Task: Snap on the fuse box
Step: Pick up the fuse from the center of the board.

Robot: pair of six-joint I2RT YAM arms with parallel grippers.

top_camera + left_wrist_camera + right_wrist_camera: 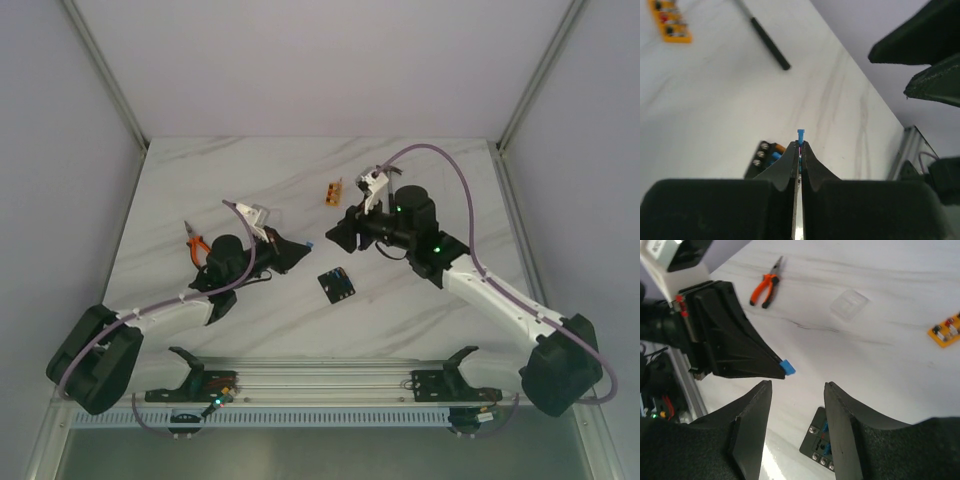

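The fuse box (337, 285) is a small black square box with blue fuses, lying on the white marble table between the arms. It also shows in the left wrist view (765, 156) and the right wrist view (816, 444). My left gripper (303, 252) is shut on a small blue fuse (800, 135), held above the table up and to the left of the box. The fuse tip sticks out past the fingertips (788, 367). My right gripper (798, 384) is open and empty, hovering above the box and facing the left gripper (775, 369).
An orange block (334, 190) lies behind the box. Orange-handled pliers (196, 243) lie at the left. A clear plastic cover (850, 304) lies on the table beyond the grippers. A black-handled tool (769, 44) lies near the orange block (672, 22).
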